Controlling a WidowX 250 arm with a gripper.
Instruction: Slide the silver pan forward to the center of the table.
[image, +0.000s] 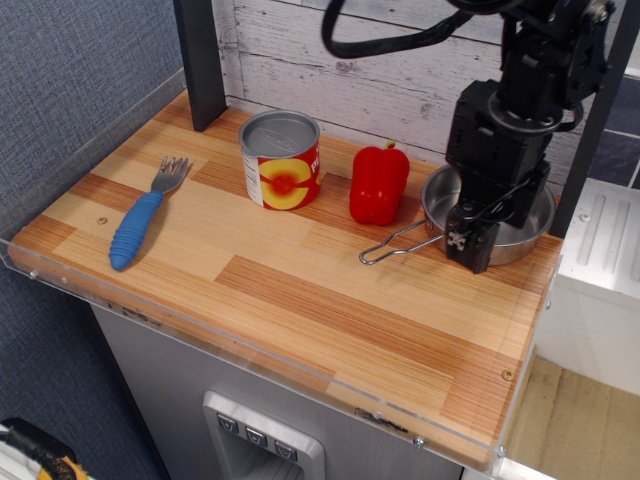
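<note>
Gripper hung low over the silver pan, fingers pointing down at the pan's near rim; jaw opening couldn't be made out, nor any grip. Pan sat right under the gripper at the table's far right corner, wire handle sticking out left of the gripper. Red pepper just left of the pan. Can further left, blue-handled fork well apart, far left.

Silver pan, red pepper, blue-handled fork, striped wooden table.
</note>
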